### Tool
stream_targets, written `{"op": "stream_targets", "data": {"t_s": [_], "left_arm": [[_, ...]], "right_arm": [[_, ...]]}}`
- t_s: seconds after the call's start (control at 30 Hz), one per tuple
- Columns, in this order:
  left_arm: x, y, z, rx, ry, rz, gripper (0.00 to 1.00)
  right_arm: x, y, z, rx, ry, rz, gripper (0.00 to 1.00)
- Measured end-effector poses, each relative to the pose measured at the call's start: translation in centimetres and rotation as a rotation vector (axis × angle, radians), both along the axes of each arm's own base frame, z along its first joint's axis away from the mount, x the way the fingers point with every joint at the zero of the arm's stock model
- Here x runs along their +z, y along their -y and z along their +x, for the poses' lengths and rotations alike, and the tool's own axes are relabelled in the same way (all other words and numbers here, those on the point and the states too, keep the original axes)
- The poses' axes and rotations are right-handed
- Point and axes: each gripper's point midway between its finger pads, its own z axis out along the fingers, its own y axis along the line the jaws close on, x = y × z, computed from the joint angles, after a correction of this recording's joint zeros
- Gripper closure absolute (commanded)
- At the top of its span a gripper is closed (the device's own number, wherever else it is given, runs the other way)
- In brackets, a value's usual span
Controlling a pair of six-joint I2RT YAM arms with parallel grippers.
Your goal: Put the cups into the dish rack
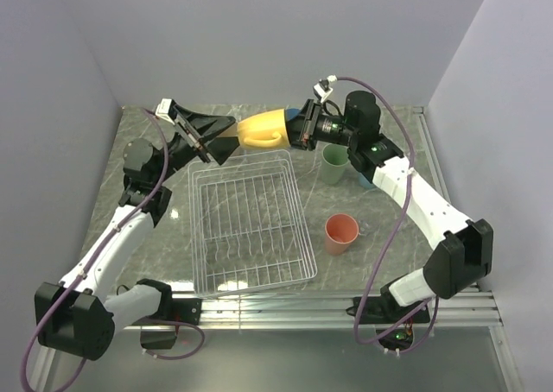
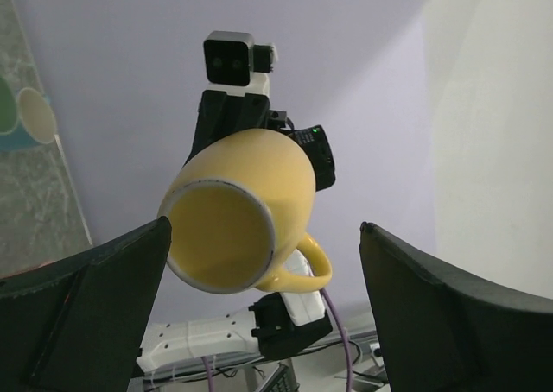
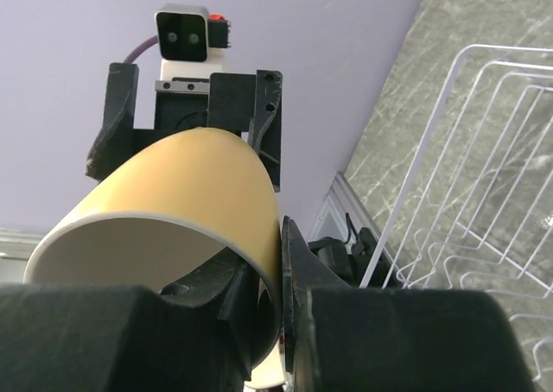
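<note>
My right gripper [image 1: 294,131] is shut on the wall of the yellow mug [image 1: 262,129], one finger inside its mouth, as the right wrist view [image 3: 281,262] shows. It holds the mug [image 3: 173,193] on its side in the air over the far edge of the white wire dish rack [image 1: 192,228]. My left gripper [image 1: 226,137] is open and faces the mug [image 2: 251,202], its fingers wide on either side and not touching. A green cup [image 1: 335,165] and a salmon-pink cup [image 1: 340,233] stand right of the rack.
A blue cup [image 1: 292,112] peeks out behind the mug. A light-blue one [image 1: 367,181] is mostly hidden under my right arm. In the left wrist view a green cup [image 2: 7,107] and a light-blue cup [image 2: 36,116] show at the far left. Walls enclose the table.
</note>
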Motion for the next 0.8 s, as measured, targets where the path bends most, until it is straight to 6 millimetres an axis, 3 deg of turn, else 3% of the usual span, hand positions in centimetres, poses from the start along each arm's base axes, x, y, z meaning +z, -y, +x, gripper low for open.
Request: {"op": "stream_targets", "data": {"t_s": [0.27,0.43,0.57,0.8], "left_arm": [[-2.3,0.4,1.6,0.031,-0.067,0.194,0.01],[-3.8,0.5,1.4,0.014,-0.107,0.272,0.01],[-3.5,-0.4,1.7,0.049,-0.099,0.356,0.01],[-3.7,-1.6,1.3,0.046,-0.078,0.256,0.01]], "right_arm": [[-2.1,-0.4,1.0,-0.019,-0.032,-0.068,1.00],[-2.0,-1.5,-0.2,0.031,-0.028,-0.073,1.00],[-2.0,-2.1,-0.6,0.065,-0.034,-0.083,1.00],[-1.1,-2.4,-0.9,0.092,-0.004,-0.057,1.00]]}}
